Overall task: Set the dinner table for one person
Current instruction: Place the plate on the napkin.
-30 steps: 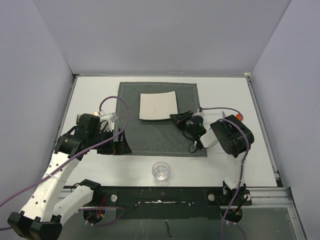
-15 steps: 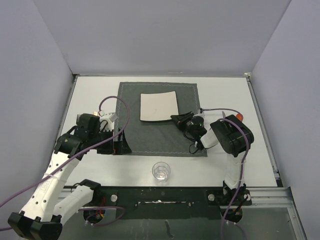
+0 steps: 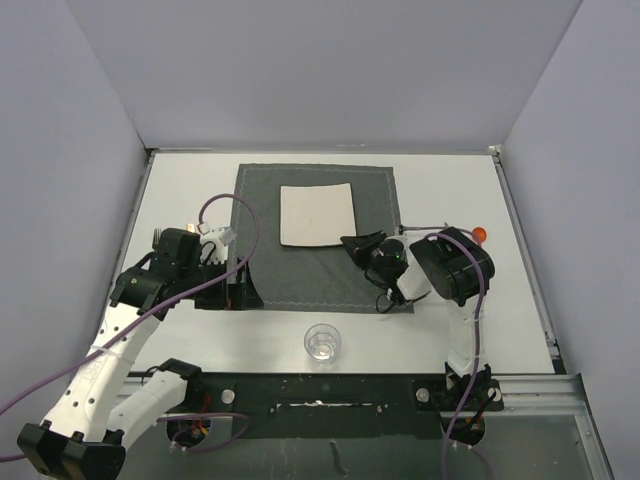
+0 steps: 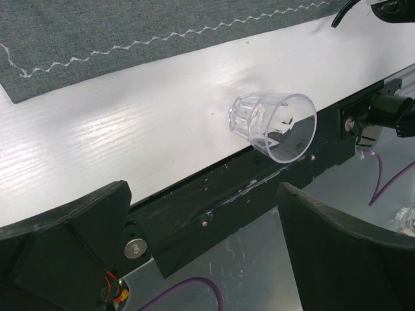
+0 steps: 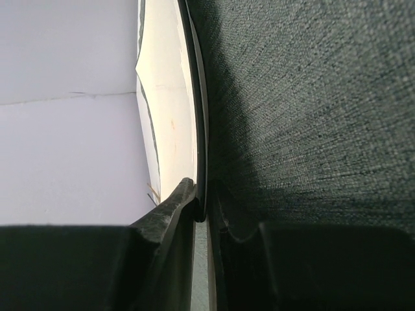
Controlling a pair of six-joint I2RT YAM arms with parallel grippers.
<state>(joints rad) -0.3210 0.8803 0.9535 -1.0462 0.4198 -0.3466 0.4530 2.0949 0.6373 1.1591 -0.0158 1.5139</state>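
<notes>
The bench fills the floor of the enclosure, and a dark grey mat lies square in the middle of it. A white square plate sits on the mat's far half.

From where I stand, the step in hand looks like the settling of that plate. The right jaws lie low over the mat at the plate's near right corner and are all but together. Seen from the wrist, a thin edge is pinched between them. I take it for the plate's rim, though I would not swear it isn't a fold of the mat. The bench is straight under those jaws, with the mat in between.

The left jaws stand wide apart with nothing in them, above the mat's near left corner, with bare bench just beside and below.

A clear glass stands off the mat on bare bench, just past the middle of the mat's near edge, well apart from both jaws.

Next, I'd say the right jaws must let go and lift away cleanly, so the plate isn't dragged and the mat isn't rucked. After that the glass wants fetching up beside the plate, and the left jaws look wide enough for it
</notes>
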